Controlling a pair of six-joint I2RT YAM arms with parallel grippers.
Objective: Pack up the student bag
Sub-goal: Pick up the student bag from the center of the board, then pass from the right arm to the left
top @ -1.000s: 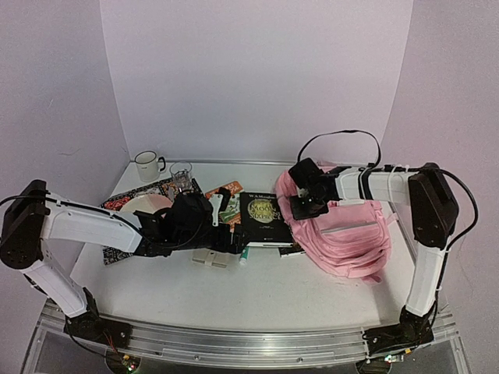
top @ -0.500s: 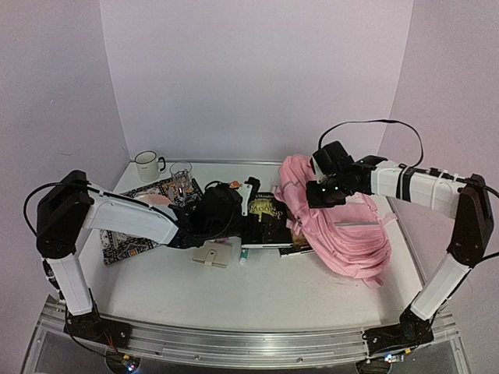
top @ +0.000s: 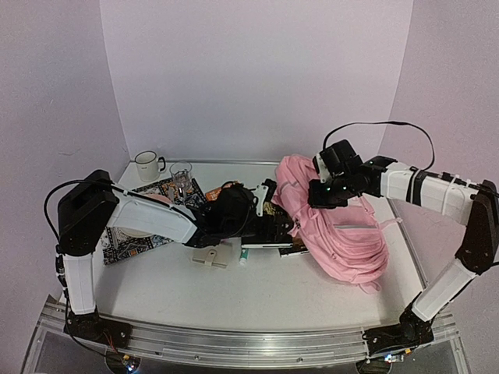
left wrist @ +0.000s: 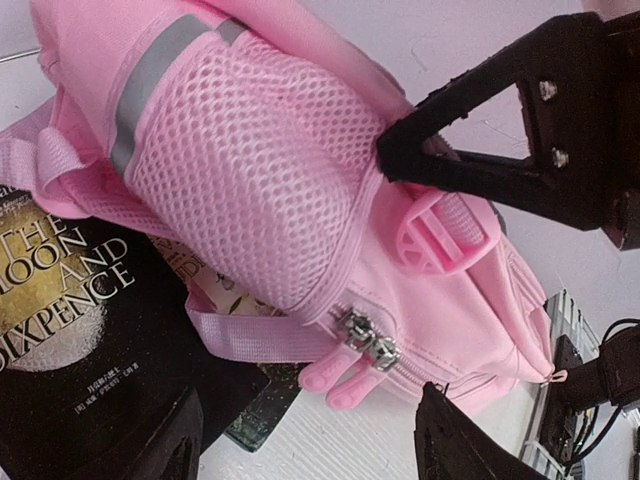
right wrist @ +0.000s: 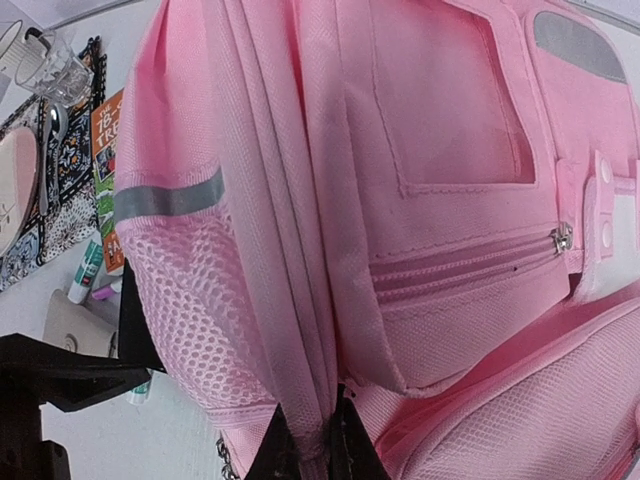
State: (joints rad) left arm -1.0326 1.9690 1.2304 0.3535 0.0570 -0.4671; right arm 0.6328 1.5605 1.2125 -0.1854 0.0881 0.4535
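Observation:
The student bag lies on its side at the right of the table, pink, with a mesh pocket and a grey reflective stripe. My right gripper is shut on a fold of the bag's top fabric and holds that edge up off the table. My left gripper reaches across the dark book to the bag's near edge. It is open, with two pink zip pulls hanging between its fingers, untouched.
A white mug and a glass stand at the back left. A plate on a patterned mat is under the left arm. A beige pouch and a small tube lie near the book. An orange leaflet lies beside the glass.
The left arm has stretched right, over the book, up to the bag's zip, and its jaws have narrowed a little. The right gripper has pulled the bag's top edge up and to the right.

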